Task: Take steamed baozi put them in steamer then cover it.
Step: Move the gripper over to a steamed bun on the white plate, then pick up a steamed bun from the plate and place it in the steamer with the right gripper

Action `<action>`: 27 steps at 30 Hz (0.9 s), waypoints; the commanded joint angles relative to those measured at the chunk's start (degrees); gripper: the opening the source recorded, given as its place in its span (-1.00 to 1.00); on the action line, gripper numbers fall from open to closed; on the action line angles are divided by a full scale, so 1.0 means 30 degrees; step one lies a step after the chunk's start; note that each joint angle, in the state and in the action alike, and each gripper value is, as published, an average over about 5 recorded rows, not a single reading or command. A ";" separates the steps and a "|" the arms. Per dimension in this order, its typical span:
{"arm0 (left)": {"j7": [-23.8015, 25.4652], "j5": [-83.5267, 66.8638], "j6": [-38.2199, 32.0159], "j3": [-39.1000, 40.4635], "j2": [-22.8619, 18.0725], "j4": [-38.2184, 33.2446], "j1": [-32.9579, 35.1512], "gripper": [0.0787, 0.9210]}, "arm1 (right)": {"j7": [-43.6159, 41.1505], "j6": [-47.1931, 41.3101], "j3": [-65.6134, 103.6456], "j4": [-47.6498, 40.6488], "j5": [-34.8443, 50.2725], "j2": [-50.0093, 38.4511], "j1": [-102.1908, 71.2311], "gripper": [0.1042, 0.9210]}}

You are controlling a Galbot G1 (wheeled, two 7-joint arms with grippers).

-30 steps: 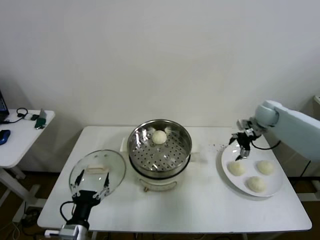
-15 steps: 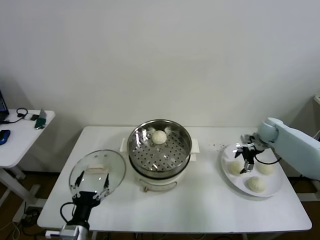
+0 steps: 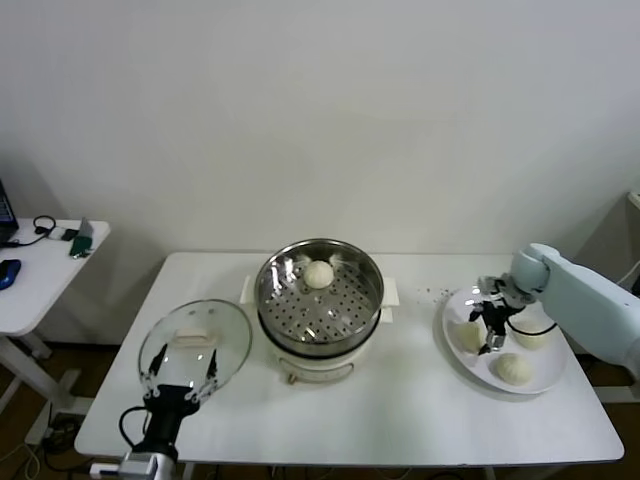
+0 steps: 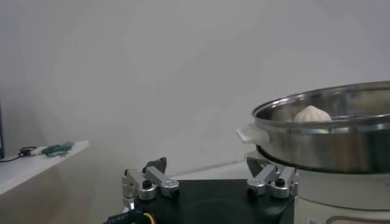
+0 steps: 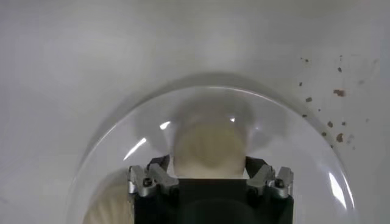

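Note:
The steamer (image 3: 320, 318) stands mid-table with one steamed baozi (image 3: 318, 273) on its perforated tray; both also show in the left wrist view, steamer (image 4: 335, 137) and baozi (image 4: 312, 114). The cover (image 3: 195, 345) lies flat on the table to the steamer's left. Three baozi lie on a white plate (image 3: 452, 350) at the right. My right gripper (image 3: 490, 330) is low over the plate, open, with one baozi (image 5: 210, 143) between its fingers; another baozi (image 5: 109, 207) lies beside it. My left gripper (image 3: 180, 378) is open and empty at the cover's near edge.
A low white side table (image 3: 40, 275) with small items stands off the left edge. Brown crumbs (image 5: 335, 94) speckle the table beyond the plate. The wall is close behind the table.
My right gripper has moved from behind the plate's rim down and forward over the plate, and now straddles a baozi. The left arm has not moved.

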 commanded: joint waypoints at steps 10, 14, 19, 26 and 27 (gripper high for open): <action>-0.0016 0.0033 -0.0057 -0.0033 -0.0088 -0.0038 0.0112 0.77 | -0.0056 -0.0078 -0.0254 -0.0107 0.1378 -0.0226 0.0876 0.47; -0.0024 0.0051 -0.0042 0.0054 -0.0133 -0.0053 0.0091 0.77 | 0.0106 -0.0633 -0.2326 0.0551 0.3213 -0.0488 0.3352 0.47; -0.0023 0.0183 -0.0020 0.0329 -0.0285 -0.0108 -0.0025 0.77 | 0.0305 -0.1569 -0.6177 0.1222 0.6930 0.0109 0.7922 0.47; -0.0001 0.0251 -0.0033 0.0688 -0.0274 -0.0348 0.0019 0.77 | 0.0727 -0.2967 -1.0081 0.2144 1.1557 0.2135 1.2814 0.47; 0.0001 0.0259 -0.0041 0.0753 -0.0264 -0.0368 0.0032 0.77 | 0.0814 -0.3141 -1.0501 0.2386 1.2083 0.2427 1.3294 0.47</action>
